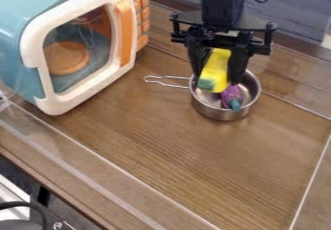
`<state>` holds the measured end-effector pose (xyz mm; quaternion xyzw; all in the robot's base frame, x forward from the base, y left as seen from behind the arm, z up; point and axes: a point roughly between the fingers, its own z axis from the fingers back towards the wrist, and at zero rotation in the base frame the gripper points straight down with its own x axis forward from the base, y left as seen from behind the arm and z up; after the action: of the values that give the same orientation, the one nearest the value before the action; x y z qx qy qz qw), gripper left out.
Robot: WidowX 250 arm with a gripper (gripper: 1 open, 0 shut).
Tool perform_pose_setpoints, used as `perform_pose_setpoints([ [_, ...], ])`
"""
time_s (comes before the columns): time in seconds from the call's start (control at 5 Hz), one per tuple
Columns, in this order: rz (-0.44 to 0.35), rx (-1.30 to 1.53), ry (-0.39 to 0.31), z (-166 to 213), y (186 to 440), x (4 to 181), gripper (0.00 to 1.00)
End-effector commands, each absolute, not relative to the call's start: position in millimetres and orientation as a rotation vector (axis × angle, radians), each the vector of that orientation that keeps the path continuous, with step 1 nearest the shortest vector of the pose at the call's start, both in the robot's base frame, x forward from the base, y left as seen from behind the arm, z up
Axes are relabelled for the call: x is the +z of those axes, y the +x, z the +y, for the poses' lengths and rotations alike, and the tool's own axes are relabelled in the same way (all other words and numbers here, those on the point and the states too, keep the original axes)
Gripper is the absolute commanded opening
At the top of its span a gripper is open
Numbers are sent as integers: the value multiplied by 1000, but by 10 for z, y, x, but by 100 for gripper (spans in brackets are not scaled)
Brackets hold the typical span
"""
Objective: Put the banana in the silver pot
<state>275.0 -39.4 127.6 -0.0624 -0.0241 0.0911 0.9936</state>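
Observation:
The yellow banana (215, 70) hangs upright between the fingers of my gripper (218, 68), which is shut on it. Its greenish lower tip sits just above the left part of the silver pot (207, 105). The pot is a small shiny metal saucepan on the wooden table, with a thin wire handle (162, 80) pointing left. A purple toy eggplant (233, 98) lies inside the pot, on its right side. My gripper points straight down over the pot.
A teal and cream toy microwave (65, 43) with an orange handle stands at the left, close to the pot's handle. A clear barrier edge (77, 142) runs along the front of the wooden table (195, 166).

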Motion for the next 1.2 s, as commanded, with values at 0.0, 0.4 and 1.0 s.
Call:
perform_pose_setpoints([
  [0.0, -111, 172, -142, -399, 2864, 1428, 0],
  [0.4, -122, 165, -152, -371, 2907, 1420, 0],
  [1.0, -124, 159, -162, -358, 2983, 1372, 0],
])
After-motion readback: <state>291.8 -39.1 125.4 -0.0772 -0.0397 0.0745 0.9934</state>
